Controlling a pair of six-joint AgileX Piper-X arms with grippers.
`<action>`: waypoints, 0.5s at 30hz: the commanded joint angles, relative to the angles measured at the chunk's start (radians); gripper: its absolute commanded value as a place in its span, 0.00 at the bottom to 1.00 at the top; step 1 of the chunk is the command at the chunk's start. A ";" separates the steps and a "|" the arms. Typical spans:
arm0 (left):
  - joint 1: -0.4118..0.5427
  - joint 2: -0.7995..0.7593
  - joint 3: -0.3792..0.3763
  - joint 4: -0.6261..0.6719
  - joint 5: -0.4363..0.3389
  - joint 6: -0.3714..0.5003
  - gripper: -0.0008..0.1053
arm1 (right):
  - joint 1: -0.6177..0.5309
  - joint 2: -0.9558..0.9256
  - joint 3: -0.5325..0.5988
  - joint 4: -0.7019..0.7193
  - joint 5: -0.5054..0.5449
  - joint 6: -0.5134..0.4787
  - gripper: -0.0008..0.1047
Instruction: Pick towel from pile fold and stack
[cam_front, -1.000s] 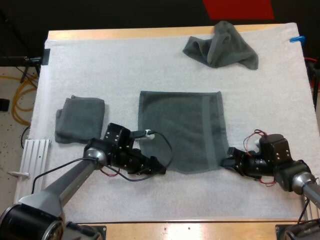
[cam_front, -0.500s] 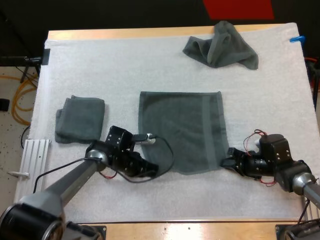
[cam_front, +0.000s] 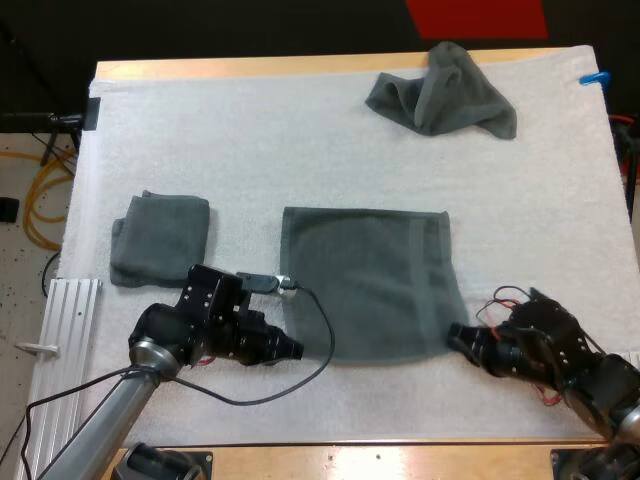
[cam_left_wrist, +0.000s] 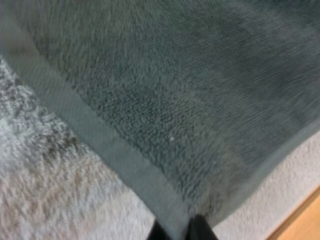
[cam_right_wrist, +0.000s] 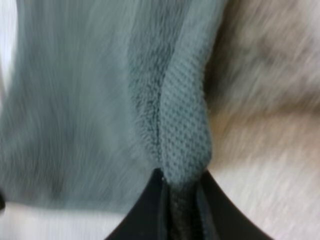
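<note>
A dark grey-green towel is spread out in the middle of the mat, its near edge held up off it. My left gripper is shut on its near left corner; the left wrist view shows the hem running into that gripper. My right gripper is shut on the near right corner, where the hem bunches between the fingers of the same gripper. A folded towel rests at the left. A crumpled towel lies at the far side.
A ribbed metal plate sits off the mat's left edge, near the folded towel. The wooden front edge of the table runs close behind both grippers. Bare white mat stretches between the towels.
My left gripper has shut on the towel's near left corner. Both arms have pulled back toward the table's front edge, dragging the spread towel nearer.
</note>
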 joint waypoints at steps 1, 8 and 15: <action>0.006 0.008 -0.002 -0.038 -0.013 -0.022 0.01 | -0.007 0.003 -0.008 -0.007 0.045 0.015 0.01; 0.169 0.154 -0.002 -0.415 0.043 -0.222 0.01 | -0.106 0.186 -0.008 -0.234 0.028 0.068 0.01; 0.242 0.354 -0.006 -0.769 0.172 -0.392 0.01 | -0.239 0.436 -0.026 -0.557 -0.109 0.166 0.01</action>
